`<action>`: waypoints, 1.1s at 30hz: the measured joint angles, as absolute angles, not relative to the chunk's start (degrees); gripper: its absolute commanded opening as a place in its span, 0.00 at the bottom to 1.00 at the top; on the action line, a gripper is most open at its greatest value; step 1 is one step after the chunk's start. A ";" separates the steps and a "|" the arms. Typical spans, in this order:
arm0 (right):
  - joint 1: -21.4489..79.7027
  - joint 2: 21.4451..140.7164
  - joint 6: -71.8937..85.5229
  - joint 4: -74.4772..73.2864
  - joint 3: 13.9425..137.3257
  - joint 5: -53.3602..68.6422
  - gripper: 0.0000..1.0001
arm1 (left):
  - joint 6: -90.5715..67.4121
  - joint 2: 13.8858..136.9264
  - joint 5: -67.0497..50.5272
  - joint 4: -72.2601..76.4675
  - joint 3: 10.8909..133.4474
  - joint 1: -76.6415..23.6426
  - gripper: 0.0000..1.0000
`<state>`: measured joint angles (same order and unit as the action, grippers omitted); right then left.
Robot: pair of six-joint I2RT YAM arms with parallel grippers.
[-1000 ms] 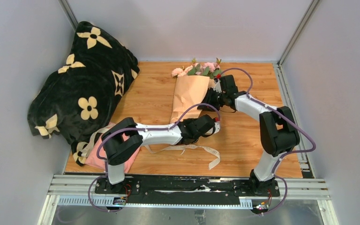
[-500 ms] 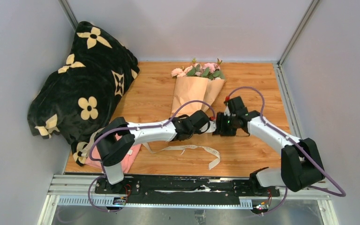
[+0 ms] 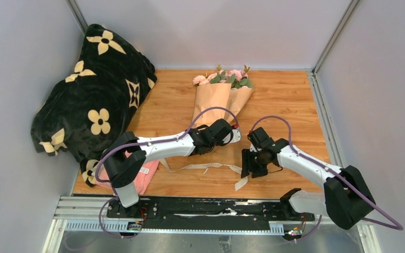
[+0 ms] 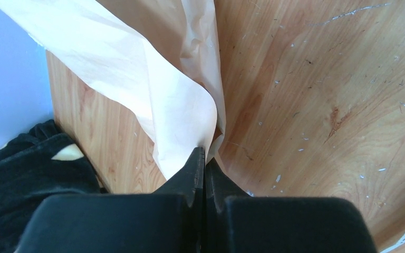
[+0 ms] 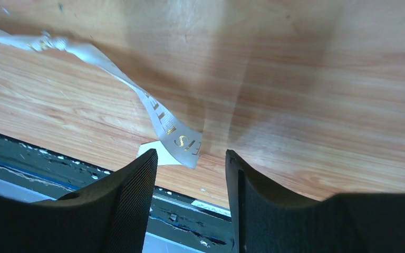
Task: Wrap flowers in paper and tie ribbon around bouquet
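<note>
The bouquet lies on the wooden table, a peach-orange paper cone with the pink flowers and green leaves at its far end. My left gripper is at the cone's narrow near end. In the left wrist view it is shut, with the paper's edge pinched at the fingertips. The cream ribbon lies flat in front of the bouquet. My right gripper hovers open just above the ribbon's right end, which shows gold letters; nothing is between the fingers.
A black blanket with cream flower prints is heaped at the left against the wall. A pink cloth lies at the front left by the left arm's base. The table's front edge and black rail run just below the right gripper.
My right gripper left the bouquet's right side, swung toward the table's front and opened over the ribbon's end. The left gripper stayed shut and barely moved.
</note>
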<state>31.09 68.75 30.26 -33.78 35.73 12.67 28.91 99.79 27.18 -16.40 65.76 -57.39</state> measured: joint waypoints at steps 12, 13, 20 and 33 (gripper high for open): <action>31.20 73.34 34.70 -21.52 33.17 11.35 0.00 | 26.89 99.26 24.56 -19.70 66.39 -57.14 0.00; 28.75 73.28 34.74 -19.62 33.04 10.68 0.00 | 26.55 99.15 24.21 -20.29 66.65 -57.12 0.00; 3.55 74.22 34.81 -9.39 36.38 7.14 0.00 | 24.53 99.02 21.58 -24.10 70.08 -57.30 0.00; -16.40 76.97 32.51 -9.15 47.44 6.74 0.00 | 22.31 102.59 20.14 -26.57 72.58 -66.26 0.00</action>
